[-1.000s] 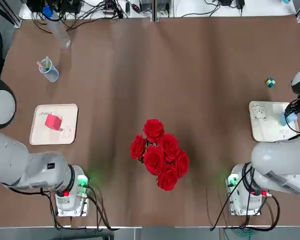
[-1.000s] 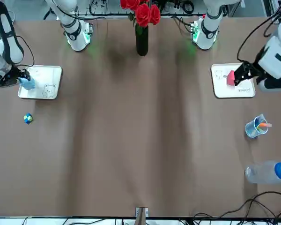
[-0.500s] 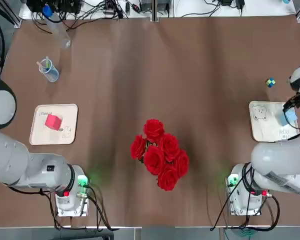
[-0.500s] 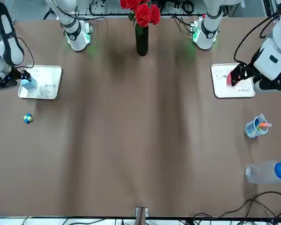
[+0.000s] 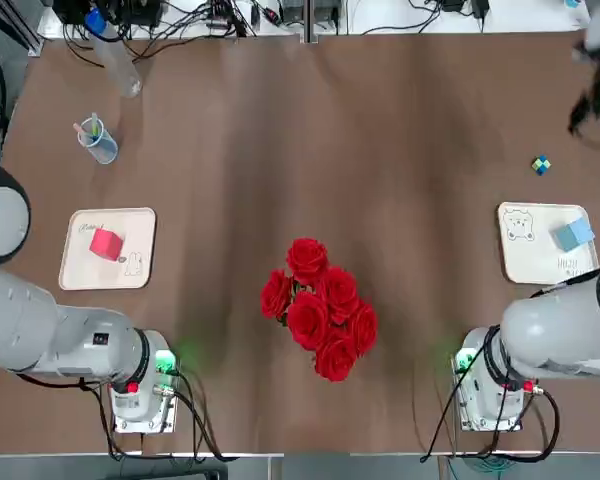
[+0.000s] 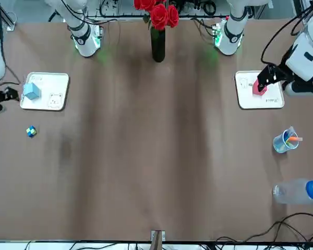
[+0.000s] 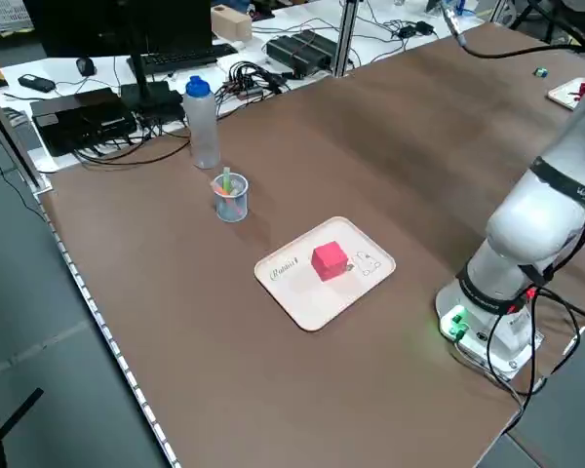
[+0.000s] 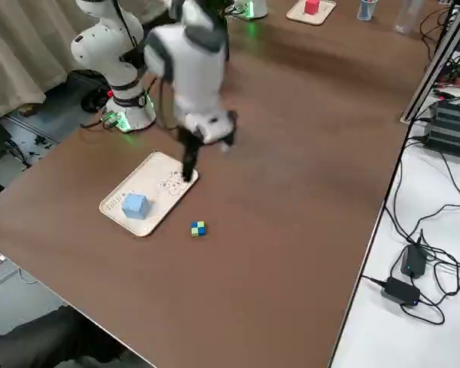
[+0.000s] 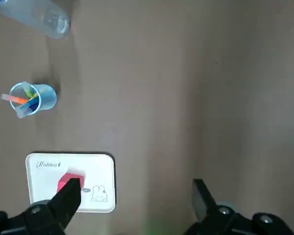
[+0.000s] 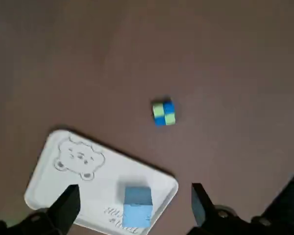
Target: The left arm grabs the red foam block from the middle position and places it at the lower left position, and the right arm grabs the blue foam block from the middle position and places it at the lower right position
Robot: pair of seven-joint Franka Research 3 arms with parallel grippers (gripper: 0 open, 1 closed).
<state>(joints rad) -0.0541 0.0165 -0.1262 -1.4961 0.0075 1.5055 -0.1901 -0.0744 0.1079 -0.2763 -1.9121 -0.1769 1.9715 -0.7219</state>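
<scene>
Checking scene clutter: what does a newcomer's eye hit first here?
The red roses, bright in their dark vase, standing near the robot's side of the table between the arm bases. Then the two pale trays: the left one holds a red block, the right one a light-blue block.

Two glossy white, round-jointed robot arms [image 7: 536, 224] [image 8: 192, 69] with grey joint caps and black bands near the bases. Green lights and a small red button mark each base; black cables loop alongside. Each matte black two-fingered end effector [image 9: 137, 205] [image 10: 136, 208] shows silvery screws and grey inner pads.
</scene>
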